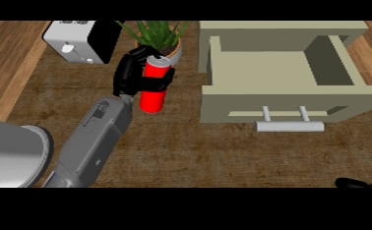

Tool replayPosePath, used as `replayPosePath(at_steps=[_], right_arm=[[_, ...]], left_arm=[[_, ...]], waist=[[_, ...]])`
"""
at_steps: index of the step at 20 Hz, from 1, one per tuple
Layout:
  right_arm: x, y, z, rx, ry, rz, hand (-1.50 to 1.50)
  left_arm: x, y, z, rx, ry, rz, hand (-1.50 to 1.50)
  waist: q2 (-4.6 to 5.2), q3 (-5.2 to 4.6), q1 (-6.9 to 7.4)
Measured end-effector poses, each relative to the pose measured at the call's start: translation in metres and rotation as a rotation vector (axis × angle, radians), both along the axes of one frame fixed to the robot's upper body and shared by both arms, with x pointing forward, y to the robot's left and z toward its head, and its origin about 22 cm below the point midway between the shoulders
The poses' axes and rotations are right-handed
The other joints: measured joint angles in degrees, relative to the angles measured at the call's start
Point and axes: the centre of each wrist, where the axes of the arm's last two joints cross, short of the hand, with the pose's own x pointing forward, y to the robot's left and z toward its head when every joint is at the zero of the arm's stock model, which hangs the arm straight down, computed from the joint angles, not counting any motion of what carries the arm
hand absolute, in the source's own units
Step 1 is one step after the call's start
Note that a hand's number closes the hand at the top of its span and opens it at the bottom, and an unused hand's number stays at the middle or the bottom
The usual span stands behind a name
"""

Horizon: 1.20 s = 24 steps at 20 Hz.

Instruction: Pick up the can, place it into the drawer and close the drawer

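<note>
The left hand is curled round the red can, fingers and thumb wrapped over its upper half, with the can upright and its silver top showing above the fingers. The can sits left of the open drawer, well apart from it, with bare desk between them. Just behind the hand stands a potted plant, its leaves spreading above the can's top. Left of the plant is a white and black box near the desk's far edge. The drawer is pulled out, its bar handle facing the near side. A grey rounded object lies at the view's lower left. The right hand shows only as a dark tip at the lower right corner; its fingers cannot be made out.
</note>
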Motion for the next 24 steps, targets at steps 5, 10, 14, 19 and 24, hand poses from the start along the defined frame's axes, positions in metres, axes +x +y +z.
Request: replayPosePath(at_steps=[5,10,14,19,24], right_arm=[[0.001,-0.007,0.003,-0.003,0.007,-0.004,-1.50],[0.003,-0.007,0.005,-0.008,0.006,-0.009,-1.50],[0.004,-0.006,0.006,-0.007,0.005,-0.009,-1.50],[0.004,-0.007,0.002,-0.013,0.000,-0.007,-1.50],[0.007,-0.004,0.007,-0.007,-0.003,-0.006,-1.50]], left_arm=[[0.007,-0.036,0.052,-0.007,-0.018,-0.044,1.50],[0.016,-0.067,0.108,0.005,-0.042,-0.062,1.50],[0.022,-0.091,0.142,0.032,-0.055,-0.074,1.50],[0.028,-0.117,0.179,0.064,-0.060,-0.086,1.50],[0.038,-0.136,0.205,0.092,-0.048,-0.090,1.50]], waist=[[-0.04,0.02,0.03],[0.02,0.01,-0.11],[0.12,0.00,-0.39],[0.20,0.02,-0.74],[0.35,0.01,-1.07]])
